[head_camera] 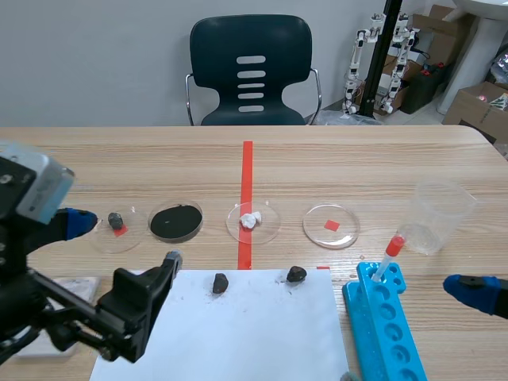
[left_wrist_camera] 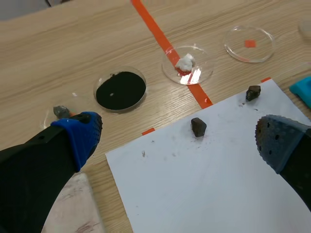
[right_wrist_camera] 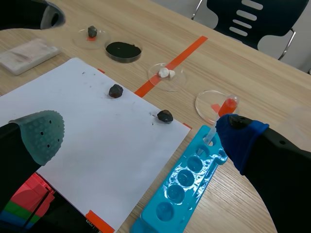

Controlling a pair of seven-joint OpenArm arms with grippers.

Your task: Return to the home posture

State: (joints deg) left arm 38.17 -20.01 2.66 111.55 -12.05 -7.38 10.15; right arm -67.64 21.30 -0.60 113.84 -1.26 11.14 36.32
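Observation:
My left gripper (left_wrist_camera: 177,141) is open and holds nothing; it hangs near the left edge of a white paper sheet (head_camera: 238,325). In the scene view its two fingertips (head_camera: 82,223) stand wide apart over the table's left side. My right gripper (right_wrist_camera: 141,133) is also open and empty, raised above the sheet's near right edge and a blue tube rack (right_wrist_camera: 187,179). The scene view shows only one of its blue-padded fingers (head_camera: 472,290), at the right edge. Two dark stones (head_camera: 221,282) (head_camera: 296,275) lie on the sheet's far edge.
Four petri dishes stand in a row beyond the sheet: one with a grey stone (head_camera: 117,221), one with black powder (head_camera: 175,221), one with a white lump (head_camera: 252,220), one empty (head_camera: 331,226). A clear cup (head_camera: 438,214), a red-capped tube (head_camera: 389,254) in the rack, a flat white block (right_wrist_camera: 26,56).

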